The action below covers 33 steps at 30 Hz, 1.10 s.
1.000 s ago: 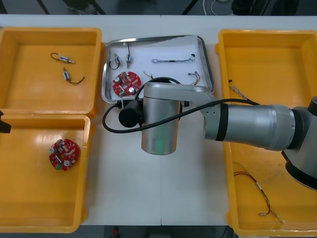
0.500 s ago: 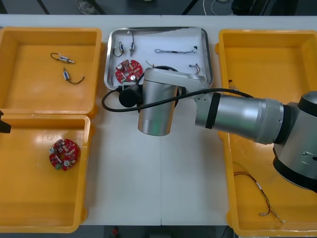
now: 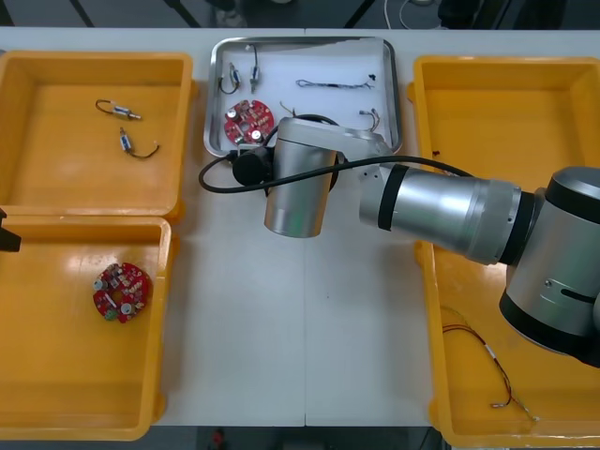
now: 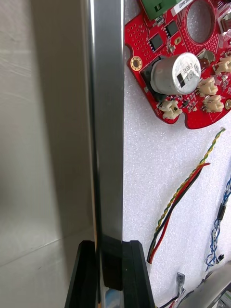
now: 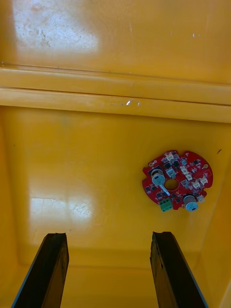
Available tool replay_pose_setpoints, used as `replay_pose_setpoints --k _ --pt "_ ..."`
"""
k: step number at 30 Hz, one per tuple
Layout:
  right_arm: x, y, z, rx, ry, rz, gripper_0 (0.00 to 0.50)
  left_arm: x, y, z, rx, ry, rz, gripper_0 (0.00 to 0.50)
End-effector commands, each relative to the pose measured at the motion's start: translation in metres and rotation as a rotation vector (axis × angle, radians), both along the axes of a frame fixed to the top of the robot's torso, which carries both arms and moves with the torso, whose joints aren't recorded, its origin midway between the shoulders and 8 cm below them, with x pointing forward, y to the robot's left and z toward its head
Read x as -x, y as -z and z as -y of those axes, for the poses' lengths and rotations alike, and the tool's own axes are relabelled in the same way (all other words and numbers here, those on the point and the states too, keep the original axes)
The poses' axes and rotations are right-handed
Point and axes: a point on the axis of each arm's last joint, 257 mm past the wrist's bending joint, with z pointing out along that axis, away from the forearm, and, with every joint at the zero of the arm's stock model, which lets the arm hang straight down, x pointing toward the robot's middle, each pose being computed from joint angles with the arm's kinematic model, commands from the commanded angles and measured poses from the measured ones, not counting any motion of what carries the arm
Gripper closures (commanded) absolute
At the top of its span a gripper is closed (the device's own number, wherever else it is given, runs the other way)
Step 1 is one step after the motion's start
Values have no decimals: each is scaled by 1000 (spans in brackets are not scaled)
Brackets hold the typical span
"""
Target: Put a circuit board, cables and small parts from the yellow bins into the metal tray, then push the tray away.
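Observation:
The metal tray (image 3: 319, 117), white inside, lies at the table's far middle. It holds a round red circuit board (image 3: 247, 122), cables and small metal parts (image 3: 253, 71). My right arm (image 3: 298, 187) reaches across to the tray's near rim. In the right wrist view my right gripper (image 4: 109, 269) is shut on the tray's rim (image 4: 107, 120), one finger on each side. The circuit board (image 4: 180, 62), a red and yellow cable (image 4: 185, 202) and a blue and white cable (image 4: 219, 226) lie just inside. My left gripper (image 5: 108, 269) hangs open over the near left bin, short of another red board (image 5: 176, 186).
The far left yellow bin (image 3: 56, 178) holds two small metal parts (image 3: 119, 111). The near left bin (image 3: 56, 375) has a red board (image 3: 122, 292). On the right, the bins (image 3: 506, 112) hold a thin red cable (image 3: 487, 361). Bare table lies in front of the tray.
The tray has slid away toward the table's far edge, with my right arm following and its gripper on the rim. The left arm has stayed still.

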Motion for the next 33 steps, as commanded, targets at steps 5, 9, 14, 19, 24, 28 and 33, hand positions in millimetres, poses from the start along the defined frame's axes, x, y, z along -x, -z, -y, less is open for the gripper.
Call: replay_pose_setpoints --k 5,9,14,19,24,28,33 --pt "-10 -42 -28 -18 -43 60 395 5 -12 -15 -95 77 15 0" --pt "-5 -44 -26 -20 -23 48 62 5 -12 -15 -95 77 15 0" --pt "10 -47 -30 -87 22 -18 16 5 -12 -15 -95 77 15 0" --pt "35 -54 -33 -125 48 -63 11 5 -12 -15 -95 77 15 0" --pt "68 -55 -25 -203 98 -135 9 5 -12 -15 -95 77 15 0" --pt "90 -54 -11 -257 141 -183 11 5 -12 -15 -95 77 15 0" --pt "114 -55 21 -343 232 -247 12 5 -12 -15 -95 77 15 0"
